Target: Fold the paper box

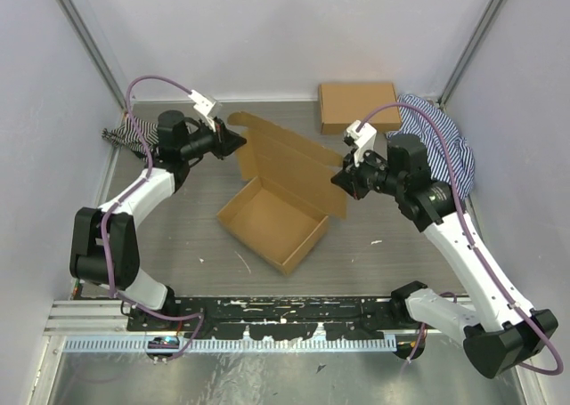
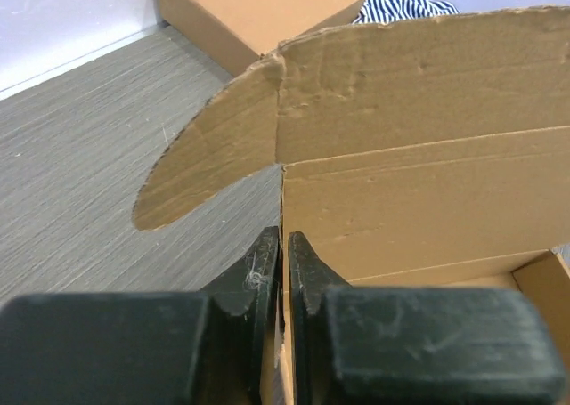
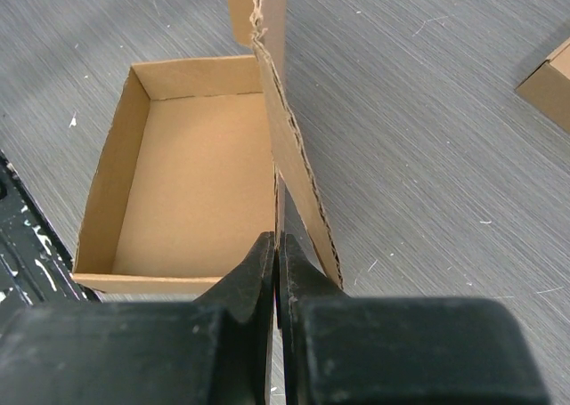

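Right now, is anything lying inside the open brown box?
No, the paper box shows only its bare cardboard floor and walls in the right wrist view.

Browns, grey, blue stripes
Plain brown paper box at centre; second box, same brown, upper middle; blue-and-white striped cloth upper right; grey streaked table.

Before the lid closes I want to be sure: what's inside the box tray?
Nothing: the top view shows only bare floor in the box. In the right wrist view the lid and right claw hide one corner.
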You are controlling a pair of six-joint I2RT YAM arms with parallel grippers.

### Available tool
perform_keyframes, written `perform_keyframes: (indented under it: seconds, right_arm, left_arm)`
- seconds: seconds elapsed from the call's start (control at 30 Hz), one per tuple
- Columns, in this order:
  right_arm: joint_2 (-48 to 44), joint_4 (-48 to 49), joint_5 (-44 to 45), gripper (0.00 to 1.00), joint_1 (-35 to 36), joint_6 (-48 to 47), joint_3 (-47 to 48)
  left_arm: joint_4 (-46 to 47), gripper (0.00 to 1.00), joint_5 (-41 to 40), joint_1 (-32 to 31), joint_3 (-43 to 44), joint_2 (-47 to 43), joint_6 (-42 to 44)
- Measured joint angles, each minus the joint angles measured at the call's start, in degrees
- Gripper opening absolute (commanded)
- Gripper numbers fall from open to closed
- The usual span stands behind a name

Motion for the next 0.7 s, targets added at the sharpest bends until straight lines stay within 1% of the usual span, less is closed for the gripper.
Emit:
perform_keyframes:
  seconds: [0.03,0.07,0.2,0.33,0.43,0.5,0.63,0.7]
  right_arm:
    - [0.4,0.0,0.1,0.02,0.0,0.1,0.2]
    - [1.0,0.0,0.1,0.02,0.0,0.3,0.7]
    - [2.8,-0.1,0.7,0.02,-0.2,0.7,2.4]
    - [5.2,-0.1,2.7,0.02,-0.2,1.7,4.0]
    - [7.9,-0.2,5.2,0.02,-0.2,2.6,5.6]
    - [9.9,-0.4,6.9,0.02,-0.4,3.4,6.7]
    - [13.2,-1.0,9.5,0.02,-0.8,5.2,8.5]
    - [14.8,-1.4,11.2,0.01,-1.0,6.6,9.4]
  left_arm:
    - [-0.6,0.02,0.2,0.0,0.0,0.0,0.3]
    - [-0.9,0.0,0.2,0.0,-0.1,0.0,0.7]
    - [-3.9,0.0,-1.3,0.0,-0.1,-1.2,2.8]
    - [-8.7,0.0,-5.2,-0.2,-0.1,-3.8,4.0]
    - [-14.1,0.0,-9.7,-1.1,-0.1,-7.2,5.4]
    - [-18.0,0.0,-14.3,-2.5,-0.1,-9.9,6.3]
    - [-23.8,0.0,-23.5,-5.7,-0.1,-14.8,7.2]
    - [-26.1,0.0,-27.8,-8.7,-0.1,-17.2,7.2]
